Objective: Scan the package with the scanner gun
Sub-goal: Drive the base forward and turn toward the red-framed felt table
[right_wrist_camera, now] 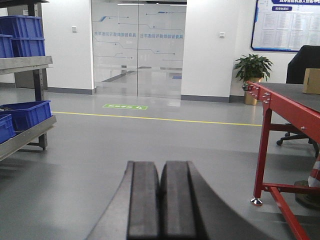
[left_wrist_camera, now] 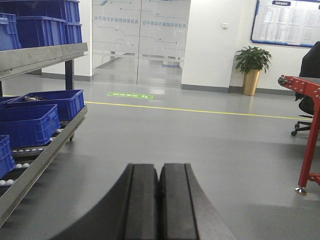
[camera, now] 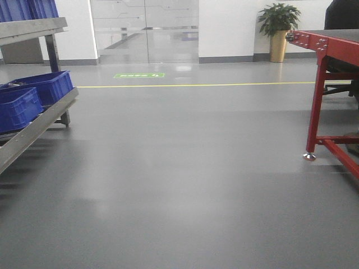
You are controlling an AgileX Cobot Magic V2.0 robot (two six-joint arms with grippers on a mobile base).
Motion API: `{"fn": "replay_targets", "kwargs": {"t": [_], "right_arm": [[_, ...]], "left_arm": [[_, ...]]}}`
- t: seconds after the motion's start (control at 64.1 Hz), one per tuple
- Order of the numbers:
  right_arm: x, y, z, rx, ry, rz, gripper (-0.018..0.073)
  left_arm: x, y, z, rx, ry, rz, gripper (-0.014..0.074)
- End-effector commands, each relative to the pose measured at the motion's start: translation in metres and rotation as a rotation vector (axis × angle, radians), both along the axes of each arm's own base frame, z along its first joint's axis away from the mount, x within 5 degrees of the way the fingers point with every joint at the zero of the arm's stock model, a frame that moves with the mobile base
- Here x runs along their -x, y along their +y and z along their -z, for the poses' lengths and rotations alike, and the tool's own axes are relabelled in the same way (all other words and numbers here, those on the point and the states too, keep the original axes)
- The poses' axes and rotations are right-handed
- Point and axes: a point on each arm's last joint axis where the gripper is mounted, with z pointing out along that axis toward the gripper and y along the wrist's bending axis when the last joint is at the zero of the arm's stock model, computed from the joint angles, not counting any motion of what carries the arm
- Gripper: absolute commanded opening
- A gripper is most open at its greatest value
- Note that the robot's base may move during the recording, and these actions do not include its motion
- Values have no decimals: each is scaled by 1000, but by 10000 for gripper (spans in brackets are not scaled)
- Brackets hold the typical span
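Note:
The scanner gun is out of view in all three views. A tan cardboard box (right_wrist_camera: 312, 81) stands on the red table at the right edge of the right wrist view. It is cut by the frame, and I cannot tell whether it is the package. My left gripper (left_wrist_camera: 159, 167) is shut with its black pads pressed together and nothing between them, pointing out over the grey floor. My right gripper (right_wrist_camera: 160, 165) is also shut and empty, aimed at the floor left of the red table. Neither gripper shows in the front view.
A red-framed table (camera: 328, 45) with a dark top stands at the right, its foot (camera: 309, 156) on the floor. A metal roller rack (camera: 33, 126) holding blue crates (camera: 42, 87) stands at the left. Glass doors (camera: 145, 31), a yellow floor line (camera: 196, 85) and a potted plant (camera: 278, 28) lie ahead.

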Motion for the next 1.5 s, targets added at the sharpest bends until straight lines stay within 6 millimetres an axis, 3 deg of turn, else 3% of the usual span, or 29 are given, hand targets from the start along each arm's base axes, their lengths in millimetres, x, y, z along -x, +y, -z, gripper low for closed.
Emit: {"fn": "replay_targets", "kwargs": {"t": [0.0,1.482], "right_arm": [[1,0,-2,3,-27,0,-168],[1,0,-2,3,-27,0,-168]], "left_arm": [[1,0,-3,-1,-26,0,-111],[1,0,-3,-1,-26,0,-111]]}}
